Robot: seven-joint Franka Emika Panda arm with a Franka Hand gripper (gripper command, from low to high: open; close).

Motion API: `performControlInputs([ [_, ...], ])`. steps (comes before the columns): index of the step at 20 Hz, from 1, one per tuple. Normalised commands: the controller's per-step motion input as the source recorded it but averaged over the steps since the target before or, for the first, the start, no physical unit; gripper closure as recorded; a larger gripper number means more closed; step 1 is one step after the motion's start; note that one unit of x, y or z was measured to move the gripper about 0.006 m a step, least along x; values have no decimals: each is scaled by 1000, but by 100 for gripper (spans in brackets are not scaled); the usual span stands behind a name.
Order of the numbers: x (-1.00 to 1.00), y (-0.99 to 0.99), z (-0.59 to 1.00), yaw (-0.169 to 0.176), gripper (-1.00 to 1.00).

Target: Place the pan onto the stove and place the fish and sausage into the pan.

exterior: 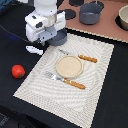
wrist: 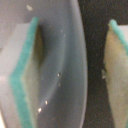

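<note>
While the arm's white body hides the claw (exterior: pixel 51 36) in the exterior view, the wrist view shows it close up: its 2 teal-edged pads (wrist: pixel 22 75) are spread apart, with the curved grey rim of the pan (wrist: pixel 62 70) running between them. 1 pad sits inside the pan, clear of its wall; the other stands off on the outer side, with a dark gap between it and the rim, so nothing is pinched.

From outside, much of the pan (exterior: pixel 59 39) shows beside the arm, at the far corner of the striped placemat (exterior: pixel 95 75). Just beside it, on the black table, lies the small white fish (exterior: pixel 34 50). Nearer the camera on that side sits the red sausage (exterior: pixel 18 71), well apart from the pan.

On the placemat rest a tan plate (exterior: pixel 68 66), a fork (exterior: pixel 65 80) and a knife (exterior: pixel 80 56) with orange handles. Beyond the placemat lies the pinkish stove (exterior: pixel 107 31), carrying a deeper grey pot (exterior: pixel 90 13).
</note>
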Motion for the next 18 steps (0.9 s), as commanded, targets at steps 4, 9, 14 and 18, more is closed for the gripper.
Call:
performControlInputs([
  [4,-38,0,-3,0,100],
  [9,22,0,160,-12,100],
  [14,11,26,1000,-52,100],
  [18,0,94,1000,-40,100],
])
